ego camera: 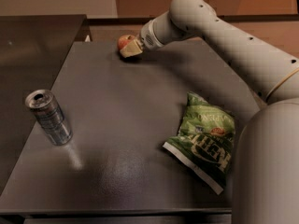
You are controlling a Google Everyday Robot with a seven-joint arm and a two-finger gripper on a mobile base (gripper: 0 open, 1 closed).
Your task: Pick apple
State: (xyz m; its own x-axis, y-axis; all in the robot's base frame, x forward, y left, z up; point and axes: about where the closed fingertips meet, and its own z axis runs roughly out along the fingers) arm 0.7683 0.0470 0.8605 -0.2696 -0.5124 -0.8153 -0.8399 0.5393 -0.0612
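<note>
The apple point(123, 41), small, red with a yellowish patch, is at the far edge of the dark table point(140, 106), left of centre. My gripper point(129, 49) reaches in from the right and is closing around the apple, with a beige finger point(131, 51) covering its lower right side. The apple still rests on the tabletop, with a shadow beneath it.
A silver can point(48, 116) stands near the table's left edge. A green chip bag point(204, 141) lies at the right front. My arm point(224, 45) spans the far right of the table. A second dark surface point(32, 45) adjoins on the left.
</note>
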